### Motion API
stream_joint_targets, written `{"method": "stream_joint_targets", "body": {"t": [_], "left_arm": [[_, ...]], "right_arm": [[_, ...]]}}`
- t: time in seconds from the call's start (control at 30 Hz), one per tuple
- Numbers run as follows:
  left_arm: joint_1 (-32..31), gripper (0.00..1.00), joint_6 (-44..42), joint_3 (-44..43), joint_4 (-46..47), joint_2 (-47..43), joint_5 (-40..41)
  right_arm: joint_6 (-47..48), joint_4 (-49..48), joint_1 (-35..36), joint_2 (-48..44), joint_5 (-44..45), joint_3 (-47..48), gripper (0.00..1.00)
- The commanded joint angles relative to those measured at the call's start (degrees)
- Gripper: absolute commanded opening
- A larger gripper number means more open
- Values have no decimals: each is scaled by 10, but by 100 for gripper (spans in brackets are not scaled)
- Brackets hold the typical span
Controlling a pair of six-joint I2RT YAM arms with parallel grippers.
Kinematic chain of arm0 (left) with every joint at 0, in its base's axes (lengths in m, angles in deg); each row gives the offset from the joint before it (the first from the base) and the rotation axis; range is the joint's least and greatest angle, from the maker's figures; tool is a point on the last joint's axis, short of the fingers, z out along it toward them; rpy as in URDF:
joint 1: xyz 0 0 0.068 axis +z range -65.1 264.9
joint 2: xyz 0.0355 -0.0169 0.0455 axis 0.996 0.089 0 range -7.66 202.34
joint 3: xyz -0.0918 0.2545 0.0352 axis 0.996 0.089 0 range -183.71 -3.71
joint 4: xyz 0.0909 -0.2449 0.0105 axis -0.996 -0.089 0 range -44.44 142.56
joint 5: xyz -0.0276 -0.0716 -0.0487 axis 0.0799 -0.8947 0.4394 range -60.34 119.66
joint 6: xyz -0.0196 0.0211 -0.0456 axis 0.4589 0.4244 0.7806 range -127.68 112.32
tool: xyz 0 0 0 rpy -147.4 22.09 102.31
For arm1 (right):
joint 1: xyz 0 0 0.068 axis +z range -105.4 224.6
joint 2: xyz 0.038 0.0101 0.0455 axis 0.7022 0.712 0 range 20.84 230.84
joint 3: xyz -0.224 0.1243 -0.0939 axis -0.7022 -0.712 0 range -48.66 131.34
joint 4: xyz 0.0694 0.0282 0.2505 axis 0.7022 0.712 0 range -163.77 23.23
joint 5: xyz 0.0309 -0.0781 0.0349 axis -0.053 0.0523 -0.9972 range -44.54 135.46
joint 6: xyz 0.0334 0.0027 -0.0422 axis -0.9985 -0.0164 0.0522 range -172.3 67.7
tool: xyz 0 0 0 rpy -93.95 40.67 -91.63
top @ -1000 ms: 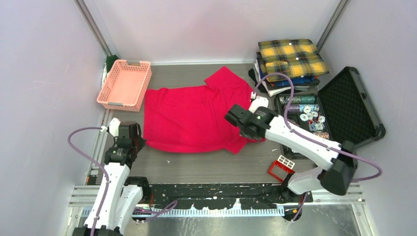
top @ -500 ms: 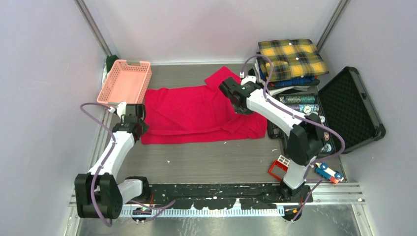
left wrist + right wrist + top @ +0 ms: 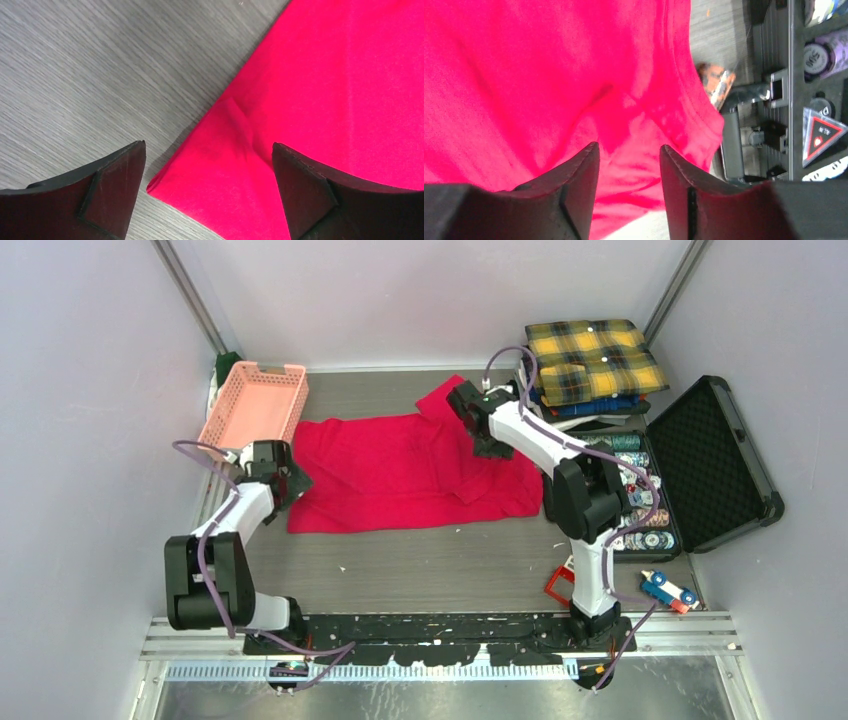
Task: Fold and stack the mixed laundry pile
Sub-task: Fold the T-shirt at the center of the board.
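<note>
The red T-shirt lies flat, long axis left-to-right. Left gripper — jaws released — straddles a left-edge corner; right gripper, also released, hangs over the right end.

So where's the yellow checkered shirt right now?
In the top view, the folded yellow-and-black plaid cloth shirt sits on top of a stack of folded clothes at the far right, just behind the open black case.
</note>
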Motion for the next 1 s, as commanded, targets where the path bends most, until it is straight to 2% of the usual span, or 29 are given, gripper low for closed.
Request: {"method": "stream_joint_targets", "body": {"t": [0.0,0.07,0.17,0.23,0.33,0.43,0.53,0.63,0.73,0.87,0.97], "left_arm": [[8,100,0,-6,49,-57,-12],[8,100,4,2,28,-100,11],[8,100,12,29,-1,-170,29],[8,100,24,61,-12,-212,24],[8,91,38,115,-14,-265,5],[8,84,42,154,-15,-297,-20],[9,80,44,172,-19,-303,-41],[10,78,45,179,-27,-293,-41],[19,75,48,189,-10,-271,-42],[43,64,56,203,41,-235,-67],[49,60,61,203,66,-206,-72]], "right_arm": [[30,4,-43,8,-19,94,58],[34,6,-44,-23,-16,95,66],[21,-14,-45,-93,-22,33,68],[-8,-28,-45,-144,-44,-51,63],[-45,-109,-46,-245,-122,-215,58],[-65,-173,-51,-333,-180,-339,49],[-70,-208,-56,-399,-206,-422,43],[-75,-217,-58,-437,-213,-465,43],[-78,-226,-58,-458,-221,-492,43],[-81,-230,-58,-462,-233,-509,42],[-79,-229,-58,-464,-232,-517,42]]}}
